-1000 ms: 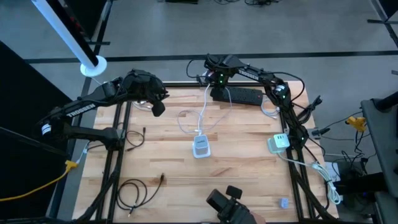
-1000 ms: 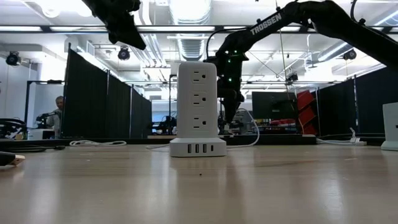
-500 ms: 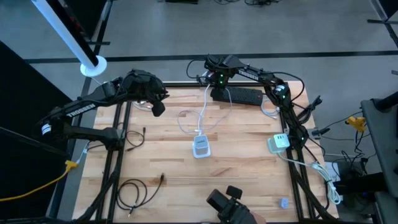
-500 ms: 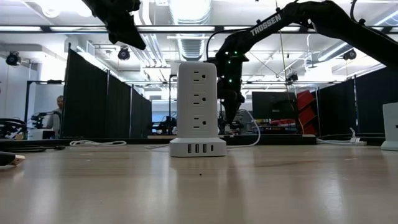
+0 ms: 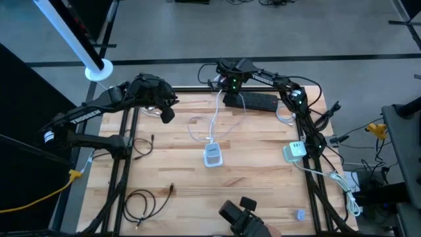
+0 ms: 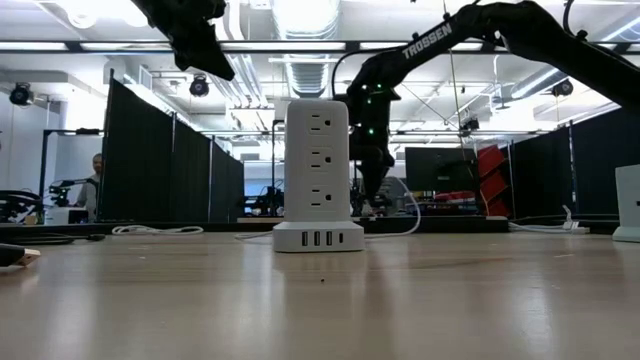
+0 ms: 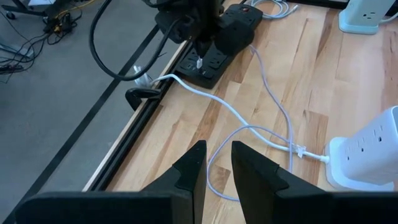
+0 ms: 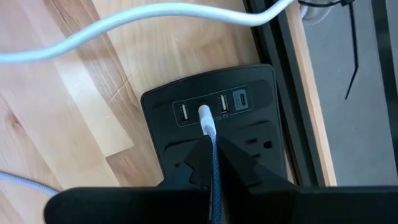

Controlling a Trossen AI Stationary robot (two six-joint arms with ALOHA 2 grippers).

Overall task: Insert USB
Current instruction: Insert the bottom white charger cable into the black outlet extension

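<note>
Table: a light wooden slatted table top [image 5: 256, 197] is being viewed from above, with dark arms at its far corners.
Left arm: the left gripper [image 7: 216, 163] is being held above the far left of the table, its fingers [image 7: 191, 167] slightly parted and holding nothing.
Black strip: a flat black plastic power strip [image 8: 214, 121] is lying at the far edge.
White tower: a white upright outlet tower [image 6: 318, 178] is standing mid-table.
Right gripper: the right gripper [image 8: 212, 151] is being held over the black strip, fingers pinching a cable.
USB plug: the white-tipped braided USB cable [image 8: 208, 127] is being pressed at the strip's row of USB ports.
</note>
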